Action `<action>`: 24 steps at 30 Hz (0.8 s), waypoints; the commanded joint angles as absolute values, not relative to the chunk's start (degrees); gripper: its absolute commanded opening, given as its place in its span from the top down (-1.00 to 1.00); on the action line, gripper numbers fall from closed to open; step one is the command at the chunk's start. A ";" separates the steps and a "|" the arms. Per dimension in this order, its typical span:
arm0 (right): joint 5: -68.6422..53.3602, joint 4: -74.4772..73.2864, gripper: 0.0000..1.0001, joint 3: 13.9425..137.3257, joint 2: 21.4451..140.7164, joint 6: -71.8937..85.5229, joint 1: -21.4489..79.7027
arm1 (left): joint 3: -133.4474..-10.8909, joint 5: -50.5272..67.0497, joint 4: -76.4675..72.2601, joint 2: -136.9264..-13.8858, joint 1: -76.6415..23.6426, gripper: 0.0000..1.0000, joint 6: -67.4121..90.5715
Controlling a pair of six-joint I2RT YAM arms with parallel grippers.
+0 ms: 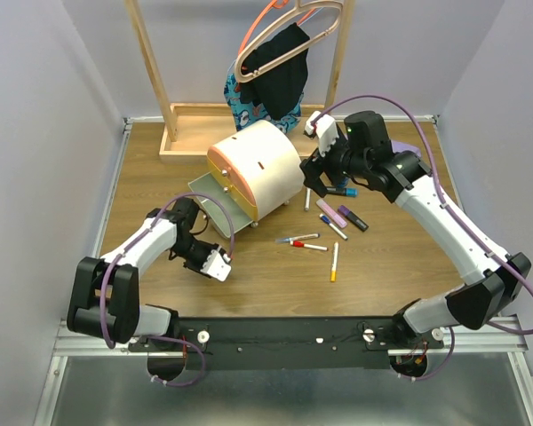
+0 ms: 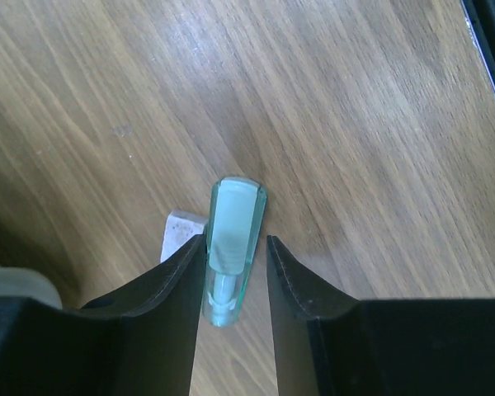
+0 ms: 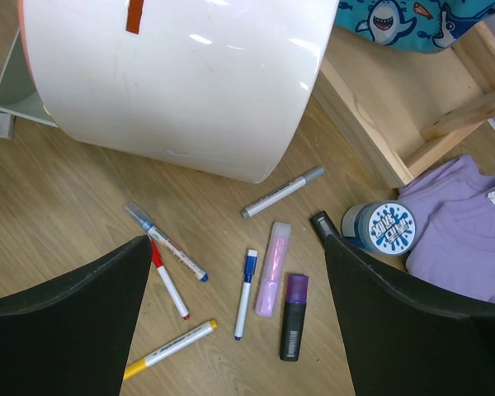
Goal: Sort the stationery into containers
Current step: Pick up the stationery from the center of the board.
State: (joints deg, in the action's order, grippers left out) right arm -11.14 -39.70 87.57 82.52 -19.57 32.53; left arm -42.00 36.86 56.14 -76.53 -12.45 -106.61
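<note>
Two jobs are open. My left fingers (image 2: 165,289) pinch a pale green piece (image 2: 233,223) low over the tabletop (image 1: 400,275) toward the near left corner, a grey eraser (image 2: 181,233) just beside it. My right fingers (image 3: 74,313) hang spread wide above the loose pens (image 3: 273,268) by the chest (image 1: 258,164). Next, I judge, the green piece goes to the pulled-out drawer (image 1: 211,197), which calls for a lift over its front.

The right wrist view's top edge crops the cream chest (image 3: 190,82).
</note>
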 commanded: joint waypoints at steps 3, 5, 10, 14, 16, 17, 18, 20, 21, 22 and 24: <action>-9.84 -38.32 -0.85 86.31 81.21 -20.04 31.99 | -41.84 34.63 53.79 -78.66 -14.41 0.14 -105.64; -9.84 -38.23 -0.85 86.22 81.30 -20.04 31.99 | -41.31 33.58 53.00 -79.45 -14.94 0.13 -105.38; -9.93 -38.15 -0.85 85.96 81.12 -19.95 31.64 | -40.08 31.29 50.46 -80.33 -15.64 0.10 -105.82; -10.02 -38.32 -0.85 85.34 80.77 -19.86 31.46 | -39.38 29.10 49.57 -80.94 -16.96 0.07 -105.91; -10.02 -38.23 -0.85 85.17 80.60 -19.86 31.29 | -39.29 27.25 49.48 -81.74 -17.93 0.07 -105.91; -10.11 -38.23 -0.85 84.99 80.51 -19.86 31.29 | -39.20 26.81 49.66 -82.00 -18.19 0.06 -106.26; -10.11 -38.32 -0.85 84.82 80.42 -19.95 31.29 | -39.11 26.11 49.83 -82.35 -18.45 0.06 -106.69; -10.11 -38.32 -0.85 84.46 80.33 -19.95 31.20 | -38.50 24.96 50.36 -82.27 -18.81 0.07 -107.58; -10.11 -38.32 -0.85 84.46 80.16 -20.04 31.20 | -38.32 24.96 50.27 -82.09 -18.81 0.10 -107.40; -10.02 -38.41 -0.85 84.46 80.16 -20.04 31.11 | -38.32 24.70 50.97 -81.92 -18.72 0.21 -107.40; -9.93 -38.41 -0.85 84.46 79.89 -20.04 31.20 | -38.84 25.22 52.46 -80.96 -18.81 0.36 -107.23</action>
